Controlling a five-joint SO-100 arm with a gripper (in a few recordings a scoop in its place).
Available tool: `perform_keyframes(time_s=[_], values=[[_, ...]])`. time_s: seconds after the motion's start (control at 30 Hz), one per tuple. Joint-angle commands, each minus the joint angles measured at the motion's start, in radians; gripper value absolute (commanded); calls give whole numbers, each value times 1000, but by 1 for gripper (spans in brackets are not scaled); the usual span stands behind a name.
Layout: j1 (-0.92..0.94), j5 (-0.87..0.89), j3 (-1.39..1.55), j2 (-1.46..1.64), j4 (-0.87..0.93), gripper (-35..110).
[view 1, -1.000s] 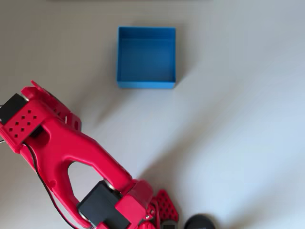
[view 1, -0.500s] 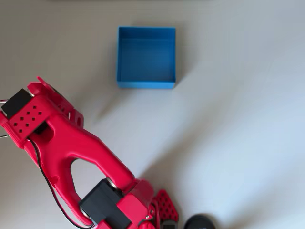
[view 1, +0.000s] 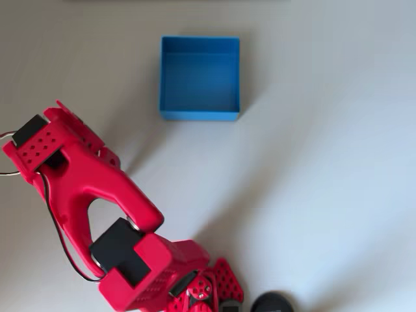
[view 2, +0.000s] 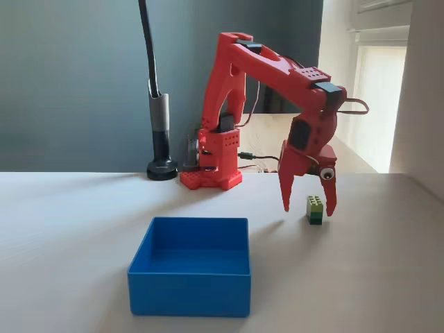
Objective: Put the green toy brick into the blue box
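Red hand spread wide, fingers pointing down, straddling the green toy brick without gripping it. Brick upright on the desk, beyond the blue box and off to its right in the fixed view, well apart from it.

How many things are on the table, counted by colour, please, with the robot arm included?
Red: 1, the robot arm with its gripper
Blue: 1, the blue box
Green: 1, the green toy brick
Black and grey: 1, the lamp stand behind the arm
Total: 4
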Motion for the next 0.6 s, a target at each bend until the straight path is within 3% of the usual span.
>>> perform_keyframes(time_s=[0.0,0.4,0.57], values=[[-14,15,-40,18,-12,27],[-23,74,-34,17,-77,1],[-28,106,-52,17,-77,0]])
